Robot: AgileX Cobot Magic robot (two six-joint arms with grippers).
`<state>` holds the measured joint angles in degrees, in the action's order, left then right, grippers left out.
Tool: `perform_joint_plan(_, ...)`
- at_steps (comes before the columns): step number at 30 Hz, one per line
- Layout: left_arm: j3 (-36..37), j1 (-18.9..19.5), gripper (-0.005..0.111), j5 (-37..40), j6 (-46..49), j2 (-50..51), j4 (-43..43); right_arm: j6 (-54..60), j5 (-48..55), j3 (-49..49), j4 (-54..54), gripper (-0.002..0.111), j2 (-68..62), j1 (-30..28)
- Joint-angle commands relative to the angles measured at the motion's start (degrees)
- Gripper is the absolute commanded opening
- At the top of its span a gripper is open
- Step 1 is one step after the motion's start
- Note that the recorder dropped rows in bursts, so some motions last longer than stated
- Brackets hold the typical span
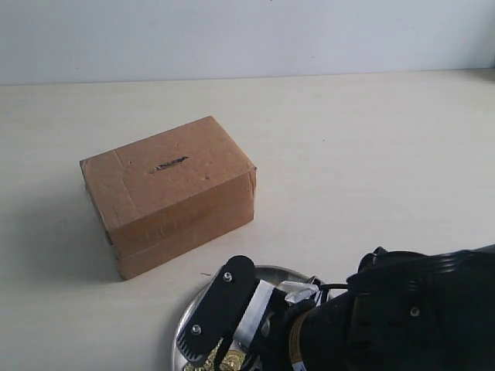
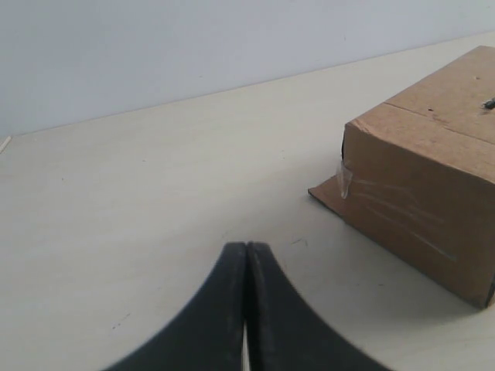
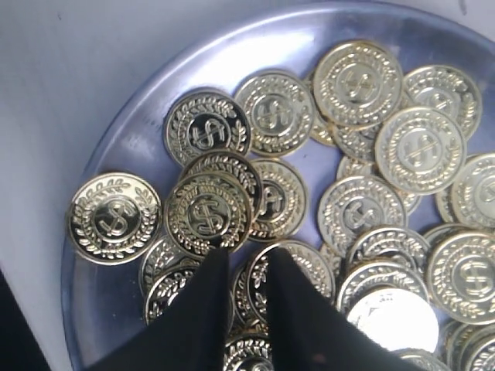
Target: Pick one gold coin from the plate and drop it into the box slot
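gold coin [image 3: 209,212] not lifted yet: right tool [image 3: 245,252] low in plate [image 3: 124,131], nearly closed, can't tell if pinching; left tool [image 2: 246,249] pressed together, empty; box [image 1: 178,201] slot [image 1: 170,164] unused.

Dollar sign [image 3: 116,219] (laurel-ringed) on each gold coin [image 3: 358,83]

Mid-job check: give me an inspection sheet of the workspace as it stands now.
Surface: pale beige tabletop, no spills seen.
Job's things: taped brown cardboard box, narrow dark slot in its top face; round silver metal plate apart from it, holding many overlapping gold coins.
Clutter: nothing seen.
Grippers: left gripper shut, empty, near the box; right gripper over the coins, fingers narrowly apart, hold unclear.
Cables: thin black cable at right arm's wrist.
Surroundings: plain pale wall behind.
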<state>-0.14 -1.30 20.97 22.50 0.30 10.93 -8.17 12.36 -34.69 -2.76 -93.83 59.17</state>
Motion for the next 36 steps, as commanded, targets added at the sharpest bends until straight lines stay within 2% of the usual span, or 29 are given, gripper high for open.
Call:
perform_joint_plan(1,0.1,0.1,0.000,-0.6,-0.2,-0.3,-0.1,0.1,-0.3,-0.2,-0.1,0.017,0.5,-0.3)
perform_joint_plan(6,0.1,0.1,0.000,-0.6,-0.2,-0.3,-0.1,0.2,0.1,-0.4,-0.8,0.018,0.1,-0.3)
perform_joint_plan(8,0.1,0.1,0.000,-0.6,-0.2,-0.3,-0.1,0.2,0.9,-0.4,-1.0,0.022,-0.7,-0.3)
perform_joint_plan(9,0.1,0.1,0.000,-0.6,-0.2,-0.3,-0.1,0.2,1.2,-0.4,-1.0,0.031,-1.6,-0.3)
perform_joint_plan(10,0.1,0.1,0.000,-0.6,-0.2,-0.3,-0.1,0.2,1.2,-0.4,-1.0,0.036,-1.9,-0.3)
perform_joint_plan(11,0.1,0.1,0.000,-0.6,-0.2,-0.3,-0.1,0.2,0.4,-0.4,-1.0,0.046,-2.3,-0.3)
perform_joint_plan(13,0.1,0.1,0.000,-0.6,-0.2,-0.3,-0.1,0.2,-0.3,-0.4,-1.0,0.051,-2.8,-0.3)
perform_joint_plan(21,0.1,0.1,0.000,-0.6,-0.2,-0.3,-0.1,1.6,-5.4,-0.4,-1.0,0.051,-3.2,-0.3)
perform_joint_plan(25,0.1,0.1,0.000,-0.6,-0.2,-0.3,-0.1,9.4,-5.5,-0.4,-3.4,0.051,-3.2,-0.3)
perform_joint_plan(36,0.1,0.1,0.000,-0.6,-0.2,-0.3,-0.1,9.0,-6.7,-0.6,-3.3,0.051,-4.1,0.1)
